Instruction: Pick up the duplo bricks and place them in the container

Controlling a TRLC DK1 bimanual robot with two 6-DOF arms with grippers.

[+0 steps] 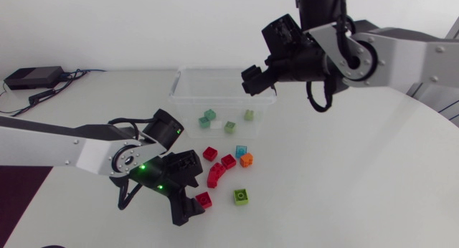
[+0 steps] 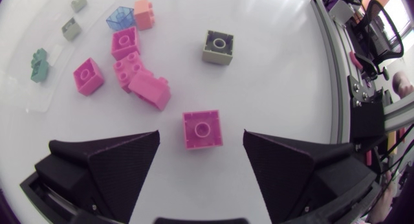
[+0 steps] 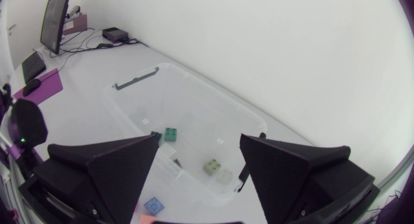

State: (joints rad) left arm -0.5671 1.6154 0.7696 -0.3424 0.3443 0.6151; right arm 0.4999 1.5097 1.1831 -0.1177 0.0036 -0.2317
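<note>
Left gripper (image 2: 201,138): jaws wide apart, holding nothing. The red brick (image 2: 202,129) lies on the table between my fingers, touching neither and nearly square to them. Plan: drop straight down and close on its flat side walls, above the studs. The loose bricks (image 2: 132,68) lie ahead, apart from my fingers. Right gripper (image 3: 198,146): spread, empty, above the container (image 3: 129,94).

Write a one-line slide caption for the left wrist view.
Left gripper, fingers open, straddles one brick; more bricks lie ahead.
</note>
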